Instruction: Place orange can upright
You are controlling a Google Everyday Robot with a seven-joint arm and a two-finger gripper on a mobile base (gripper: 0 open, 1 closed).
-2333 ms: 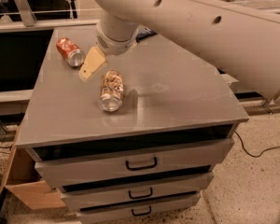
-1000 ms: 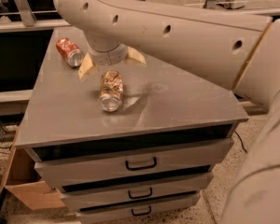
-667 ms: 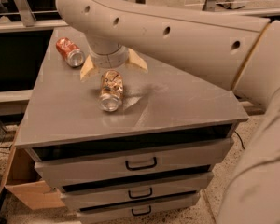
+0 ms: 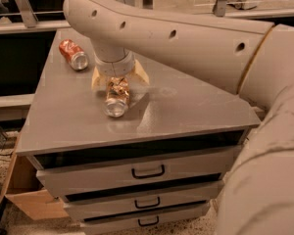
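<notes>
Centrally, the orange can [image 4: 116,96] lies on its side on the grey top of the drawer cabinet [image 4: 196,106], roughly midway between the cabinet's back and front edges. One silver end faces the cabinet's front. The gripper [image 4: 119,77] hangs just above the cabinet top at the can's far end, wrist pointing down from the thick pale arm [image 4: 186,38] that sweeps across the cabinet. Its two tan fingers [image 4: 99,77] are spread wide, one on each side of the can, and they appear to stand slightly clear of the can's body, though contact cannot be ruled out at this angle; nothing is lifted. A red-orange can [image 4: 73,54] also lies on its side, near the cabinet's far corner and well apart from the gripper. Three drawers with dark handles [image 4: 148,172] front the cabinet, and a cardboard box [image 4: 19,195] sits on the floor beside its base.
</notes>
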